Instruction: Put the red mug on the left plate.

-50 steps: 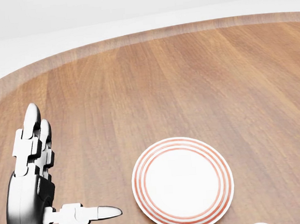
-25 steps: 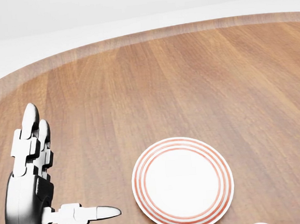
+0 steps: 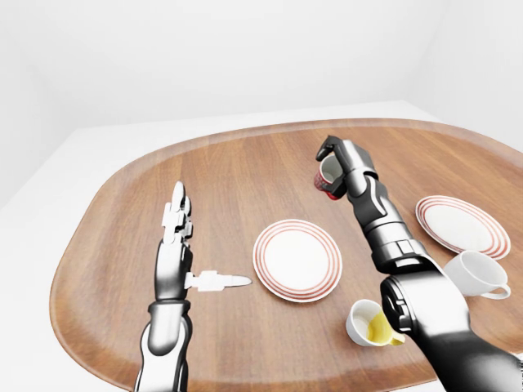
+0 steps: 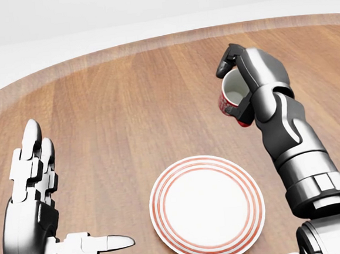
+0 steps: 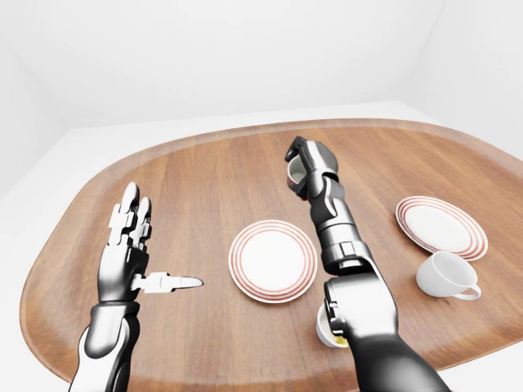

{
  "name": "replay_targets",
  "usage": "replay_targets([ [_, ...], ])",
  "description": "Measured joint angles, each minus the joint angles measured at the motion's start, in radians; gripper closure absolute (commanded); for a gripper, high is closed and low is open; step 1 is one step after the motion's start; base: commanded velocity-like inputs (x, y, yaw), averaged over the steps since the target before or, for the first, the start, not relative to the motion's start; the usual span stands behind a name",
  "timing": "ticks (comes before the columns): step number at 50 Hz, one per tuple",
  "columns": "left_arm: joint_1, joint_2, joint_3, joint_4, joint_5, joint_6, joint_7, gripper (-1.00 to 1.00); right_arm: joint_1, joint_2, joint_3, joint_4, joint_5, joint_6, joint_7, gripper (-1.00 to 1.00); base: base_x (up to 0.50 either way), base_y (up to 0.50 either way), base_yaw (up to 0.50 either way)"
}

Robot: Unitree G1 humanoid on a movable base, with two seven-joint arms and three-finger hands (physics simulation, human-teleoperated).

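Note:
The red mug (image 4: 233,100) with a white inside is held in my right hand (image 4: 240,86), whose fingers close round it. It hangs tilted in the air above the table, up and to the right of the left plate (image 4: 207,207), a white plate with red rings. It also shows in the left-eye view (image 3: 328,178). My left hand (image 4: 40,202) is open and empty at the left of the left plate, fingers up and thumb pointing right.
A second ringed plate (image 3: 462,226) lies at the right. A white cup (image 3: 478,274) and a cup with yellow inside (image 3: 369,323) stand near the table's lower right. The wooden table (image 3: 237,171) has a raised rim.
My right arm has swung in from the right edge, carrying the red mug leftward and upward to a spot up and to the right of the left plate. The left hand has barely moved.

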Motion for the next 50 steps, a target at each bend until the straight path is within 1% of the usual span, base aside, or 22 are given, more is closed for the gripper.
replay_targets([
  [5, 0.003, 0.0, 0.002, 0.001, -0.002, 0.0, 0.0, -1.0, -0.016, 0.059, 0.027, 0.029, 0.015, -0.017, 0.027, 1.0, 0.0, 0.0, 0.0],
  [11, 0.009, 0.0, 0.004, 0.002, -0.005, 0.0, -0.001, -1.0, 0.008, 0.119, 0.063, 0.024, 0.002, -0.031, 0.047, 1.0, 0.0, 0.0, 0.0],
  [15, 0.012, 0.0, 0.005, 0.003, -0.006, 0.0, -0.002, -1.0, 0.023, 0.145, 0.077, 0.056, -0.01, -0.054, 0.041, 1.0, 0.0, 0.0, 0.0],
  [24, 0.015, 0.0, 0.005, 0.004, -0.006, 0.0, -0.003, -1.0, 0.066, 0.179, 0.101, 0.174, -0.034, -0.119, -0.006, 1.0, 0.0, 0.0, 0.0],
  [29, 0.02, 0.0, 0.004, 0.002, -0.006, 0.0, -0.004, -1.0, 0.086, 0.193, 0.113, 0.237, -0.059, -0.143, -0.036, 1.0, 0.0, 0.0, 0.0],
  [41, 0.03, 0.0, 0.002, 0.001, -0.006, 0.0, -0.004, -1.0, 0.125, 0.225, 0.131, 0.376, -0.136, -0.148, -0.089, 1.0, 0.0, 0.0, 0.0],
  [50, 0.034, 0.0, 0.002, 0.0, -0.007, 0.0, -0.005, -1.0, 0.147, 0.244, 0.126, 0.434, -0.182, -0.136, -0.137, 1.0, 0.0, 0.0, 0.0],
])
